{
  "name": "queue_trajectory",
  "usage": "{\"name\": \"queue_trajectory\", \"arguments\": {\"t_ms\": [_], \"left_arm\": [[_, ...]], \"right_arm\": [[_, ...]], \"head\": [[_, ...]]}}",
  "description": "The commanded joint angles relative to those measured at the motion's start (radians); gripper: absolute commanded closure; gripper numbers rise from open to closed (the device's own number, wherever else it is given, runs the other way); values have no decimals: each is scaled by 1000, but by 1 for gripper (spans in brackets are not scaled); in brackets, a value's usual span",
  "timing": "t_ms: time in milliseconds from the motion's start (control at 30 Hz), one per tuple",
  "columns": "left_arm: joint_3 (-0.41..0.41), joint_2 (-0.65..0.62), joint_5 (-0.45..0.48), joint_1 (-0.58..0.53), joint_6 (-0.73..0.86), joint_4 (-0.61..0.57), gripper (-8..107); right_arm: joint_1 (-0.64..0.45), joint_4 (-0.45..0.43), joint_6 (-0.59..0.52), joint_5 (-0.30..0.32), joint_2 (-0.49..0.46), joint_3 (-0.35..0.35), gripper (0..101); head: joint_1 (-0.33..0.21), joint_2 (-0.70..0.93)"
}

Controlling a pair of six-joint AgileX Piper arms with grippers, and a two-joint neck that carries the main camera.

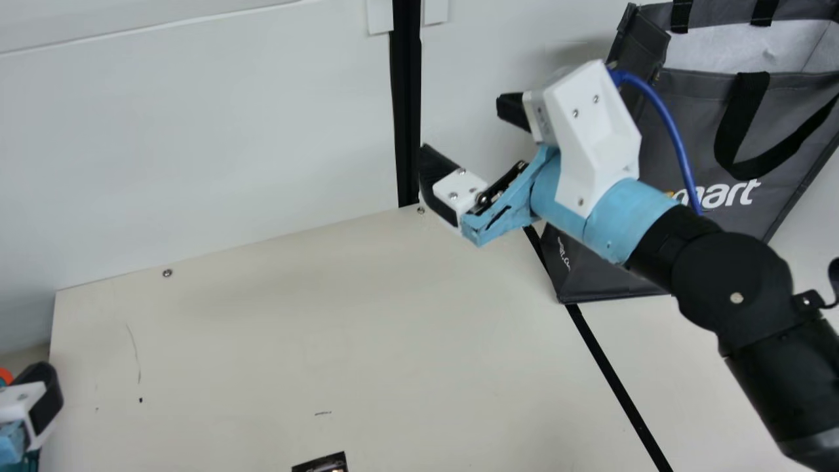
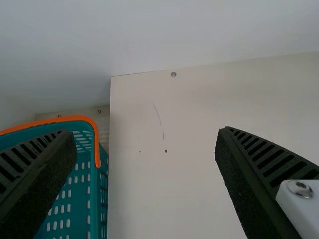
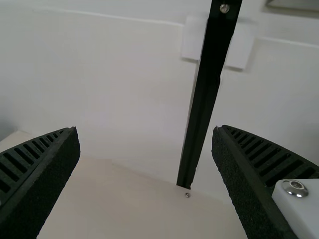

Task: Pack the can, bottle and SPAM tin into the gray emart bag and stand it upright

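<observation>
Right gripper (image 1: 464, 130), fingers apart with nothing between them, hangs near the gray emart bag (image 1: 780, 190) at a cream table (image 1: 295, 341).
The bag stands upright at the right of the main view, mouth open on a pale lining, black handles (image 1: 737, 128) hanging in front, the right arm crossing before it. At far left, the left gripper (image 1: 42, 401), its fingers also parted and empty, is near a teal basket with an orange rim (image 2: 79, 118), just beside the table's edge. A dark object (image 1: 324, 463), partly seen, lies at the main view's bottom.
</observation>
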Motion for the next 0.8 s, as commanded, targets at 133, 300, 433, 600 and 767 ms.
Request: {"name": "queue_trajectory", "arguments": {"t_ms": [133,300,433,600,767], "left_arm": [[0,0,0,0,0,0,9],[0,0,0,0,0,0,9],[0,0,0,0,0,0,9],[0,0,0,0,0,0,9],[0,0,0,0,0,0,9]], "right_arm": [[6,20,-24,2,-2,36,6],[6,33,-35,3,-2,45,6],[6,33,-35,3,-2,45,6],[6,33,-35,2,-2,45,6],[6,33,-35,2,-2,45,6]], "head": [[-23,-1],[-23,-1],[-23,-1],[-23,-1],[-23,-1]]}}
